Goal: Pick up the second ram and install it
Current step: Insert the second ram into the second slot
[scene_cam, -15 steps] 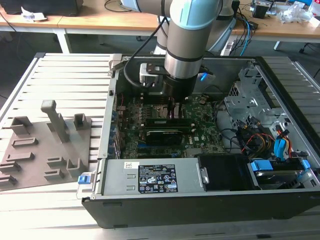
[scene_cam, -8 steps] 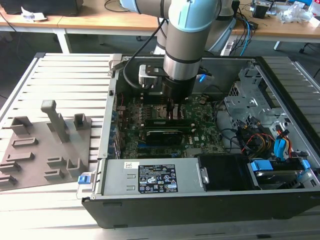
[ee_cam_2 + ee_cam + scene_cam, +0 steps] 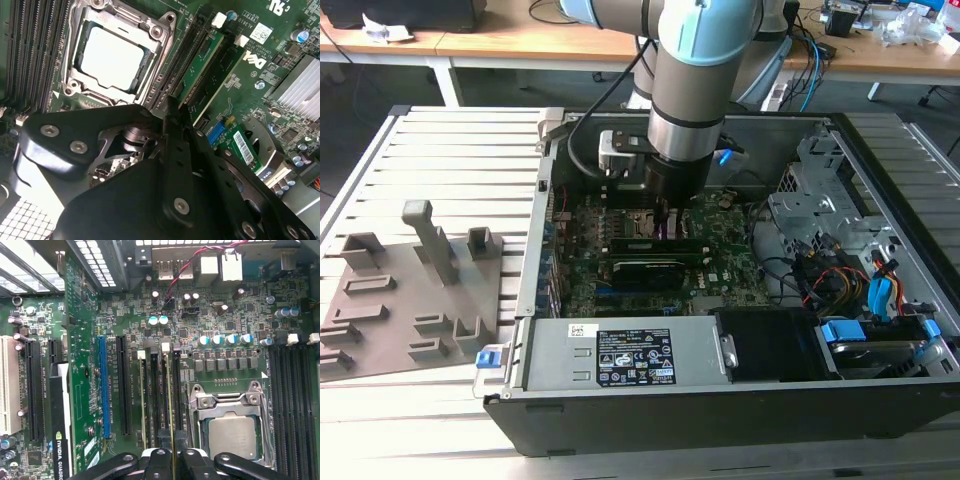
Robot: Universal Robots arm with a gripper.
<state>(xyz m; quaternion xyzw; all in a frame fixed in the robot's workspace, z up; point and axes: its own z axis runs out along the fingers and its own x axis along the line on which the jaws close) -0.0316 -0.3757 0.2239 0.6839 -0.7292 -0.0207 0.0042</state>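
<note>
Hidden: in the exterior view the arm (image 3: 705,60) covers the slots under it; whether the second ram is fully seated cannot be told.
Cut off: in the first wrist view the gripper (image 3: 171,461) shows just its tips at the frame edge.
Jaws: clenched on the second ram (image 3: 171,405), one finger (image 3: 158,460) on each face of it.
Second ram: edge-on, upright in the slot second from the socket (image 3: 232,432); in the second wrist view it is a green strip (image 3: 200,60) running to the fingertips.
Other stick: one (image 3: 141,405), upright two slots farther from the socket, apart from the gripper.
Count: two sticks; four slots on that side of the socket, four more (image 3: 292,405) on the far side; one graphics card (image 3: 640,270).
Board: green motherboard (image 3: 85,365) in the open case (image 3: 700,410).
Counter: slatted (image 3: 470,130), bearing the case and one grey tray (image 3: 380,330) at the exterior view's left.
</note>
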